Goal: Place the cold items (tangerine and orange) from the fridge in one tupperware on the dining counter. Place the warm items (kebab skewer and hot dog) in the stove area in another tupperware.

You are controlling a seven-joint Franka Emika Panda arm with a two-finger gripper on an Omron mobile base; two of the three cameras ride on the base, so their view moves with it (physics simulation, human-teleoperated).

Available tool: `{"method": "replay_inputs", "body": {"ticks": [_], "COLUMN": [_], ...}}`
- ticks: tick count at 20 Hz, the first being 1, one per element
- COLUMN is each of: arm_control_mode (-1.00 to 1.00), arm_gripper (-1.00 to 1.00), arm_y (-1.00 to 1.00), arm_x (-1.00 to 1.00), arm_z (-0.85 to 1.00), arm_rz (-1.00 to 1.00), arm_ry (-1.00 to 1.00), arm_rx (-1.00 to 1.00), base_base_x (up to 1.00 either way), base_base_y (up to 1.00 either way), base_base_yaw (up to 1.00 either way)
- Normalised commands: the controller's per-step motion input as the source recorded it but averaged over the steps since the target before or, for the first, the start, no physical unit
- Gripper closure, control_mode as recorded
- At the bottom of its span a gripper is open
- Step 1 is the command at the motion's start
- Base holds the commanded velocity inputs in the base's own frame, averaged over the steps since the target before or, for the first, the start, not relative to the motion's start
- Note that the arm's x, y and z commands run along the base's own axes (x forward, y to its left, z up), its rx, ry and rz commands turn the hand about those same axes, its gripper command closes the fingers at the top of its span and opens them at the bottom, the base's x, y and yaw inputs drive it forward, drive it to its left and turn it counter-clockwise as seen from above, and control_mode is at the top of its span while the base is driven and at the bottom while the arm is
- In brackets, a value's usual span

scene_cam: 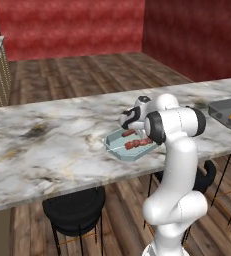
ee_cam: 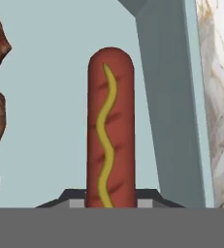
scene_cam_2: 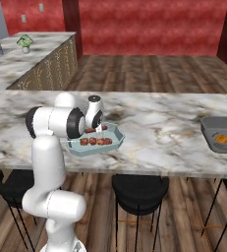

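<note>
We read this as the tail of the warm-items step: the hot dog [ee_cam: 110,131] lies flat on the floor of the pale blue tupperware [scene_cam_2: 116,141] on the dining counter [scene_cam: 52,145], beside the kebab skewer [scene_cam_2: 96,141], both already inside. The gripper [scene_cam: 128,119] sits low over the tub, pointing down, the arm folded with its elbow toward the base. In the hand view the hot dog runs straight up from between the 2 finger tips, its near end out of sight past them. We cannot tell whether the jaws are gripping the hot dog or spread clear of it. Next move, as we judge: let go if it holds, lift straight up clear of the tub wall. A second, grey tupperware [scene_cam_2: 211,129] with an orange [scene_cam_2: 222,139] in it sits well apart along the counter.
</note>
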Motion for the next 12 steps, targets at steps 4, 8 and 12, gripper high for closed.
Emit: {"method": "replay_inputs", "body": {"ticks": [4,8,12], "arm_control_mode": [-1.0,-1.0,-1.0], "arm_gripper": [-1.0,-1.0,-1.0], "arm_y": [0.07,0.31,0.16], "arm_x": [-0.19,-0.09,-0.03], "arm_z": [0.0,0.0,0.39], "arm_rz": [0.03,0.0,0.01], "arm_ry": [-0.08,-0.01,-0.06], "arm_rx": [-0.02,-0.12,-0.05], "base_base_x": [0.0,0.0,0.0], "base_base_y": [0.0,0.0,0.0], "base_base_yaw": [0.0,0.0,0.0]}}
